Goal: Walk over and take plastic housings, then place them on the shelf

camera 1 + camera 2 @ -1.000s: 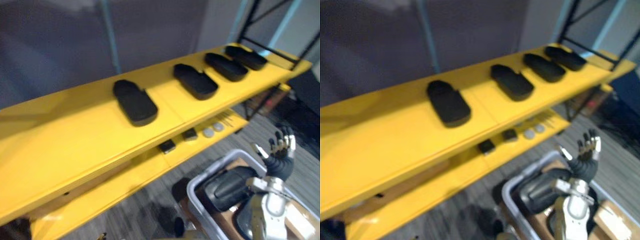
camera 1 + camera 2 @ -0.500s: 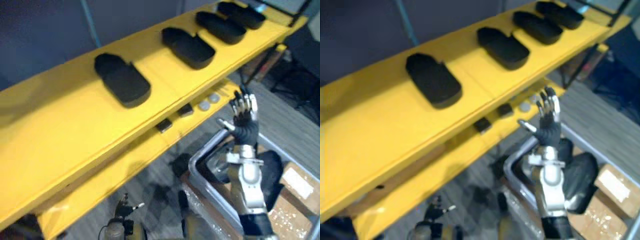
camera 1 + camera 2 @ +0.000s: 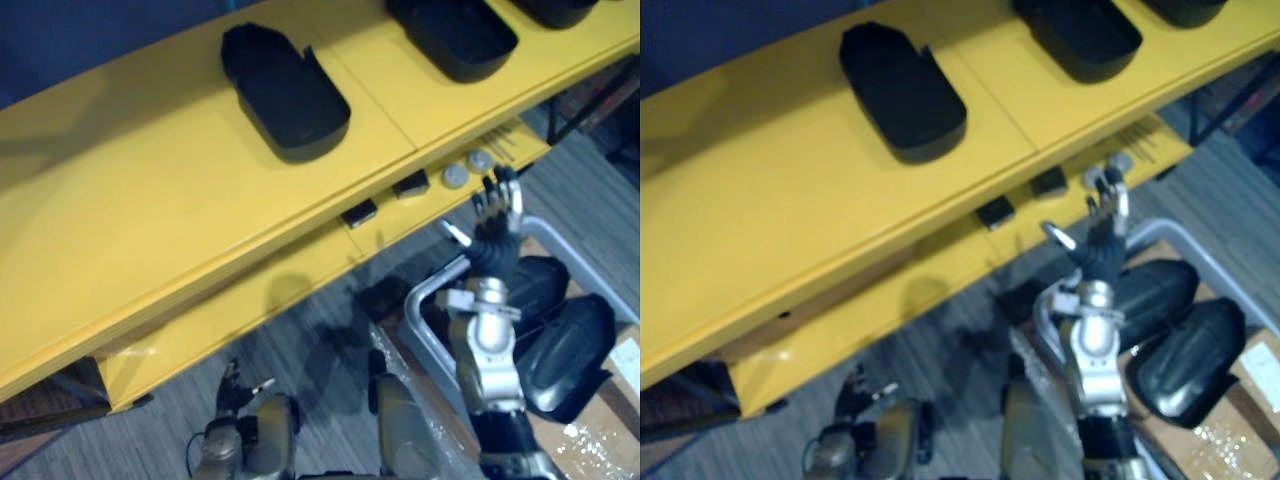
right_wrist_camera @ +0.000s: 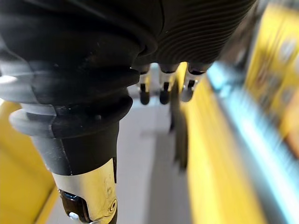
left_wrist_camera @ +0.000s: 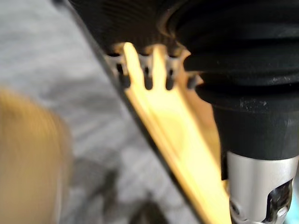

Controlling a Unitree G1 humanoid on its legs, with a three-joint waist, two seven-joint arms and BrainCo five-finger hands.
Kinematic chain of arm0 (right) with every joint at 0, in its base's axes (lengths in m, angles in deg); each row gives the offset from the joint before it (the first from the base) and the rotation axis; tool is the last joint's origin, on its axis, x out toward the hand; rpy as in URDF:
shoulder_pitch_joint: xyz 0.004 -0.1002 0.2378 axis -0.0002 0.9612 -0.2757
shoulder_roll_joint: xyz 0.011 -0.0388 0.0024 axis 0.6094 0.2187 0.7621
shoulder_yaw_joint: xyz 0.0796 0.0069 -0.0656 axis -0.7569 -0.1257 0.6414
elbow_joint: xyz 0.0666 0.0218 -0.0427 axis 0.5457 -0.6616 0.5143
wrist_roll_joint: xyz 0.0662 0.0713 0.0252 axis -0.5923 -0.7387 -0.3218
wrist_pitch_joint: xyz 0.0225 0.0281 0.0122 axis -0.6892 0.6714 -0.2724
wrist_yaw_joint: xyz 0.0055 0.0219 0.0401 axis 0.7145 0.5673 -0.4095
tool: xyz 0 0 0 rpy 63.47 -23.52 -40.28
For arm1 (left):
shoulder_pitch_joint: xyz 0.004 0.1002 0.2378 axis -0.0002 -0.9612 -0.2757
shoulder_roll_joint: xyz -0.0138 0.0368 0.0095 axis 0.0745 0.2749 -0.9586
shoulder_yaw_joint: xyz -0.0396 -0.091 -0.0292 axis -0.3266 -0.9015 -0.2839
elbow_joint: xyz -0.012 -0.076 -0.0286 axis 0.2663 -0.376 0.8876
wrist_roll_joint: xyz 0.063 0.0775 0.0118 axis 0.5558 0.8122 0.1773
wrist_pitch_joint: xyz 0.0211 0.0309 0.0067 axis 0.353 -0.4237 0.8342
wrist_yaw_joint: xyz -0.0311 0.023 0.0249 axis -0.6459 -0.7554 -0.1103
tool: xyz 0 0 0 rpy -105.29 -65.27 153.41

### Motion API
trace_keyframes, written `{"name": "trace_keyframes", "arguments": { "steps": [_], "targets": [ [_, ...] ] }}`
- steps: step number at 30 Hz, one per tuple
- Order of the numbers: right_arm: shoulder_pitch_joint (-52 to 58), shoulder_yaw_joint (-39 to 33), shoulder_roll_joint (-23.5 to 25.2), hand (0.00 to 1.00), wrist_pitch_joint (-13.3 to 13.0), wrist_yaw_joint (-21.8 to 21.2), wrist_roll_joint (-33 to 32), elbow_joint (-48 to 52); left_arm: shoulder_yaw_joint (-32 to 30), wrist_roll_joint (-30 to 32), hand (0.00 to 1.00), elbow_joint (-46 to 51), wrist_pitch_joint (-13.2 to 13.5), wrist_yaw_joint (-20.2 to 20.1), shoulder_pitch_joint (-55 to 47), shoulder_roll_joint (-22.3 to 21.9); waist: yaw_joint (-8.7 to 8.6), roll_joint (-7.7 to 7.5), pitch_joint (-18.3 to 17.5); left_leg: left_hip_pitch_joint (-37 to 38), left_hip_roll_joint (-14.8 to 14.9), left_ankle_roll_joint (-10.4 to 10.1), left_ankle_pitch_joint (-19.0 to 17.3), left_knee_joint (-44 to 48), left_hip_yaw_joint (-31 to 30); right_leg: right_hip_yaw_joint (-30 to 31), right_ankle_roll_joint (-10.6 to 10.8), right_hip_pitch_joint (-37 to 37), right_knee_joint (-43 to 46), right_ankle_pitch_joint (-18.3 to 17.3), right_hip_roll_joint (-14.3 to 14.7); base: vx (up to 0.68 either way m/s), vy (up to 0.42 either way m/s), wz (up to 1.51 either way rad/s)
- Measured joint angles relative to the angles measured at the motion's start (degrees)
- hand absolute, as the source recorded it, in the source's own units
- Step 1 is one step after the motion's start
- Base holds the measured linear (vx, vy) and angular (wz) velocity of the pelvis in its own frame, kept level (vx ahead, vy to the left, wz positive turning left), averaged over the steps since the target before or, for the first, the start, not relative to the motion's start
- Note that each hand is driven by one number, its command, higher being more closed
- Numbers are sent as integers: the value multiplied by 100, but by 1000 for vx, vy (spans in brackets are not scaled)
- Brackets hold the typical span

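Several housings (image 3: 285, 90) are already lying along the shelf (image 3: 150, 220) top, while spare housings (image 3: 565, 345) are waiting in the grey bin (image 3: 420, 310) below its front edge. The right robot hand (image 3: 492, 235) is hovering above the bin with fingers spread and empty (the left robot hand (image 3: 237, 385), low down, is likewise open), so more fetching is probably remaining.

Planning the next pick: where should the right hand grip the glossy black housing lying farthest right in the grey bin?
Probably across its narrow width near mid-length, coming from above. The housing lies domed side up, long and rounded, inside the grey bin, whose walls likely block a sideways approach. The right hand, fingers open, hovers over the bin's corner.
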Motion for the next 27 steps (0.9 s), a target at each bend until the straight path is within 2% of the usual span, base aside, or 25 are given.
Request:
{"name": "trace_keyframes", "arguments": {
  "steps": [1, 2, 3, 4, 6, 8, 9, 10, 13, 14, 15, 17, 18, 19, 20, 22, 24, 27],
  "targets": [
    [227, 3, 58, 0, -6, -140, -1, 3, -7, 1, 0, 172, -112, -2, -69, -3, 31, -57, 44, 270, 61, 205, 149, -349, 454, -271, -266, 233, -697, 631, -31, -238, 105, -166],
    [402, 24, 81, 0, -9, -243, 2, 23, -27, 2, 0, 249, -172, 1, -133, 5, 39, -110, 42, 453, 82, 277, 271, -599, 868, -730, -530, 388, -1078, 935, -71, -344, 96, -203],
    [525, 31, 64, 0, -24, -344, 7, 55, -29, 0, 0, 238, -296, 13, -151, 37, 7, -103, 40, 546, 131, 349, 367, -795, 1249, -1434, -725, 321, -436, 489, -193, -308, 61, -171],
    [547, 30, 63, 0, -31, -362, 18, 52, -24, 1, 0, 197, -398, 21, -150, 75, -36, -79, 36, 605, 198, 370, 425, -897, 1457, -1729, -769, 244, 202, 108, -287, -248, 95, -150],
    [617, 136, 82, 0, -95, -358, 90, 76, -10, 1, 0, 37, -563, 23, -151, 213, -115, -95, 15, 623, 353, 368, 634, -1119, 1781, -1830, -731, 285, 1143, -421, -477, -163, 77, -97],
    [680, 340, 97, 0, -187, -324, 165, 113, -45, -42, 0, -51, -583, -51, -168, 305, -90, -163, -30, 604, 453, 355, 813, -1332, 2054, -1850, -656, 534, 1258, -656, -644, -105, -3, -74],
    [673, 428, 101, 0, -194, -313, 157, 110, -70, -70, 0, -49, -571, -61, -167, 312, -21, -193, -66, 595, 481, 338, 893, -1447, 2231, -1918, -612, 662, 1175, -713, -751, -88, -45, -99],
    [637, 532, 108, 0, -197, -276, 130, 104, -74, -73, 0, -29, -538, -121, -168, 307, 71, -212, -112, 556, 547, 305, 961, -1516, 2458, -2054, -648, 805, 1010, -739, -912, -72, -80, -99],
    [460, 704, 138, 0, -205, -96, 179, 85, -108, -281, 0, -18, -536, -203, -263, 306, 94, -283, -276, 296, 779, 203, 1050, -1439, 2826, -2371, -618, 986, 567, -656, -1190, -31, -140, -86],
    [391, 736, 151, 0, -206, -32, 203, 88, -115, -304, 0, 22, -532, -223, -274, 324, 104, -295, -284, 181, 880, 152, 1079, -1321, 2930, -2443, -553, 1024, 304, -266, -1274, 10, -192, -68],
    [348, 734, 145, 0, -185, 50, 295, 67, -131, -305, 0, 16, -528, -244, -261, 301, 97, -256, -271, 63, 1004, 78, 1126, -1222, 2922, -2473, -371, 1025, 122, -275, -1139, 22, -245, -66],
    [312, 732, 137, 0, -143, 116, 354, 65, -224, -291, 0, -1, -511, -246, -267, 272, 73, -175, -268, 35, 1169, 15, 1241, -1182, 2906, -2475, -296, 924, 137, -326, -998, 21, -216, -48],
    [374, 696, 136, 0, -56, 164, 353, 115, -211, -277, 0, -35, -477, -240, -271, 273, 39, -176, -269, 86, 1220, -10, 1288, -1153, 2872, -2533, -89, 988, 187, -499, -983, 22, -220, -21],
    [435, 653, 137, 0, -21, 164, 353, 125, -211, -271, 0, -35, -461, -232, -271, 273, 35, -184, -265, 123, 1232, -26, 1297, -1135, 2859, -2603, -20, 1053, 206, -624, -992, 24, -273, 5],
    [552, 536, 120, 0, 60, 166, 381, 123, -207, -232, 0, -34, -434, -205, -271, 273, 26, -192, -269, 121, 1236, -42, 1306, -1050, 2771, -2633, 22, 1136, 219, -899, -1004, 26, -229, 8],
    [589, 370, -12, 0, 211, 167, 447, 73, -211, -234, 0, -29, -367, -126, -270, 253, 29, -149, -244, 71, 1263, -90, 1334, -913, 2761, -2609, 58, 1091, 223, -1148, -982, -4, -209, -17],
    [301, 199, -329, 0, 243, 296, 456, -133, -221, -309, 0, -27, -243, -13, -277, 134, 21, 41, -119, -96, 1203, -111, 1351, -838, 2123, -2389, 8, 917, 230, -1180, -848, -82, -168, -62],
    [-104, -59, -478, 0, 272, 519, 459, -652, -206, -468, 0, -14, -81, 7, -343, 110, 17, 76, -56, -69, 1035, -171, 1378, -1010, 1802, -2115, -3, 693, 318, -1176, -836, -100, -65, -51]
  ]
}}
